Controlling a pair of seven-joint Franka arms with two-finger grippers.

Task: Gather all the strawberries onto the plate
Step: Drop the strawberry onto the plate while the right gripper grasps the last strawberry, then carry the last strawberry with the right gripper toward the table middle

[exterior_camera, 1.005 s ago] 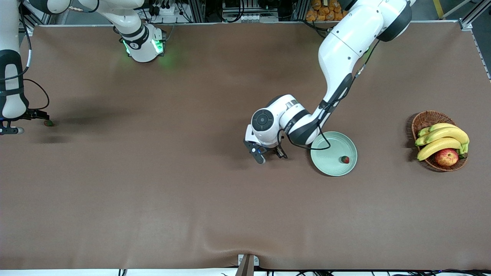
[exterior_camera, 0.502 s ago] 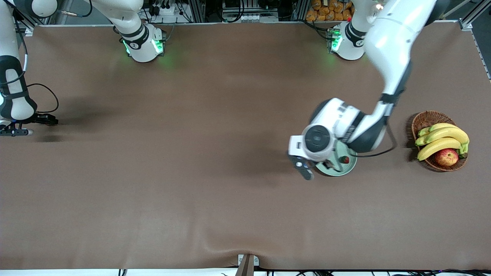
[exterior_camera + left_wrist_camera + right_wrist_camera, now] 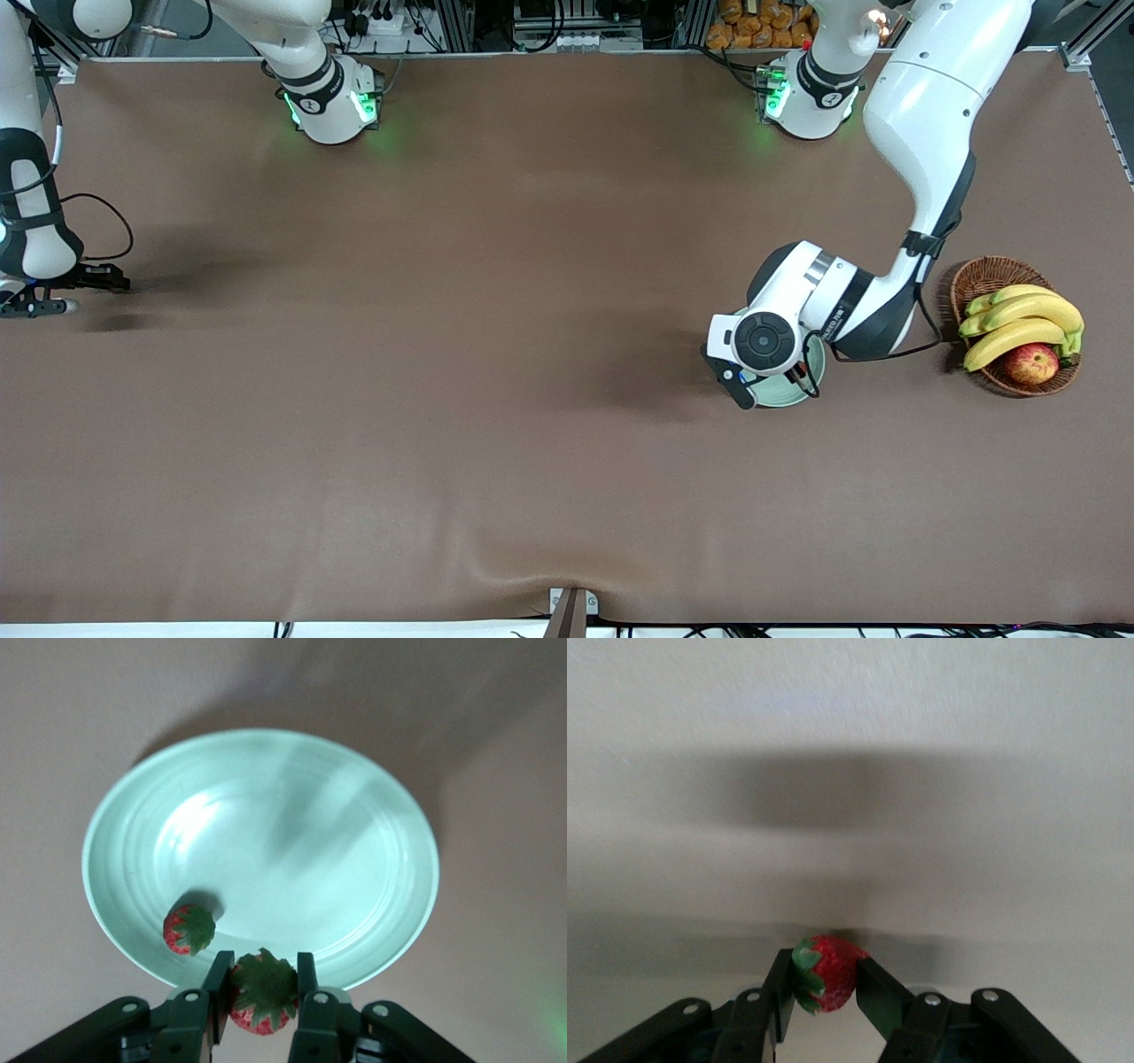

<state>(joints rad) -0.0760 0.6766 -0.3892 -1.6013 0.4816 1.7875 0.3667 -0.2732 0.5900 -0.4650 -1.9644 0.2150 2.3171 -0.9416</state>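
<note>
Since prev frame left gripper (image 3: 258, 1010) swung over plate (image 3: 390, 930) w/ fingers clamped on a strawberry (image 3: 260, 992): centre it, release low beside the berry (image 3: 188, 929) already in; right gripper (image 3: 824, 992), fingers pinching third strawberry (image 3: 826, 973) at desk's right-arm end, follows.

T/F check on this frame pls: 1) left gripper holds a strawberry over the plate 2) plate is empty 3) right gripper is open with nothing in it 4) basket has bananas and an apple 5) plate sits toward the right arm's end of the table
1) The left gripper is shut on a strawberry over the plate. True.
2) The plate is empty. False: one strawberry lies in it, near the rim.
3) The right gripper is open and empty. False: it is shut on a strawberry, low over the table.
4) The wicker basket holds bananas and an apple. True.
5) The plate sits toward the right arm's end. False: toward the left arm's end, beside the basket.
</note>
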